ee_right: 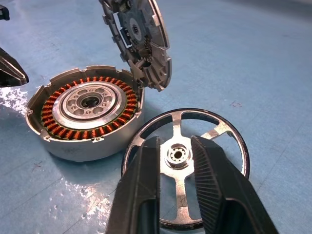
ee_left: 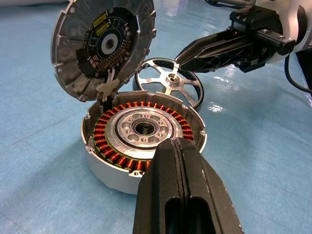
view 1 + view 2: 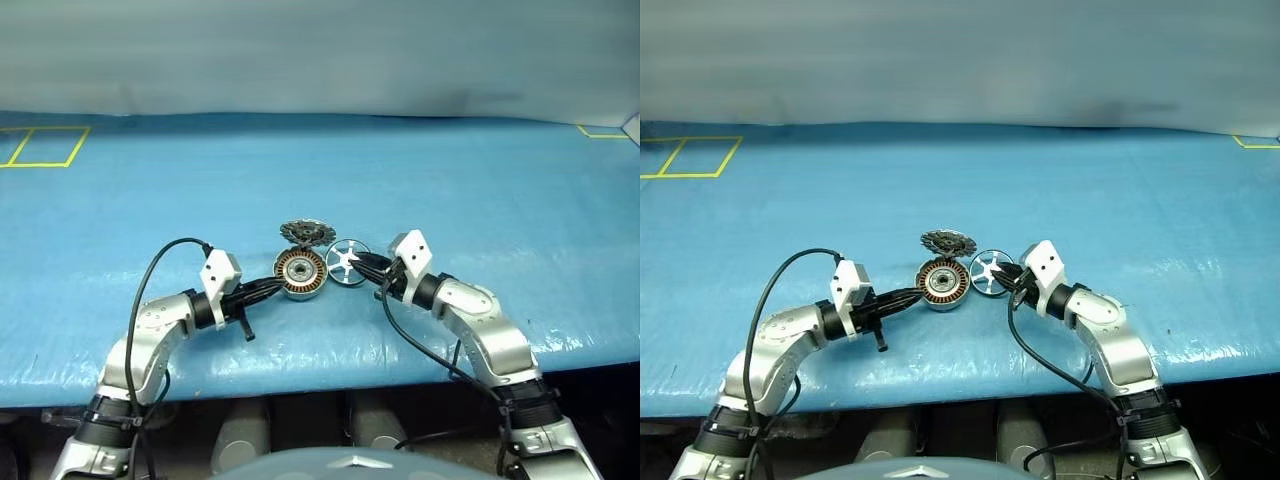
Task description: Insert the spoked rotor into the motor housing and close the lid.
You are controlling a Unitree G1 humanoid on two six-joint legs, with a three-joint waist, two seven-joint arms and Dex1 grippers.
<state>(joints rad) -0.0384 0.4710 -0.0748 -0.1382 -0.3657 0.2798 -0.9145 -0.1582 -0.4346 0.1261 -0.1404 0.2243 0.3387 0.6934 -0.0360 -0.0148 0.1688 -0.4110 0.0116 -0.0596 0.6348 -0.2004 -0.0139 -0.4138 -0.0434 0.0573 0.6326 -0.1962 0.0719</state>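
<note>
While the motor housing (image 2: pixel 141 141) sits on the blue surface (image 3: pixel 480 200) with its lid (image 2: pixel 102 46) hinged up, the spoked rotor (image 1: pixel 187 165) lies just beside it; right gripper (image 1: pixel 181 161) parted over its hub; left gripper (image 2: pixel 178 161) clenched, empty.

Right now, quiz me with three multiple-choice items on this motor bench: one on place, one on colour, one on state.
1. Where does the spoked rotor lie?
A. inside the housing
B. on the blue mat beside the housing
C. on the lid

2. What colour are the windings in the motor housing?
A. copper-orange
B. green
C. white

3. How does the lid stand?
A. shut flat
B. swung up open
C. detached, lying apart

Key: 1 B, the rotor rests on the mat next to the housing; 2 A, a copper ring circles the hub; 3 B, it stands raised at the housing's edge.
</note>
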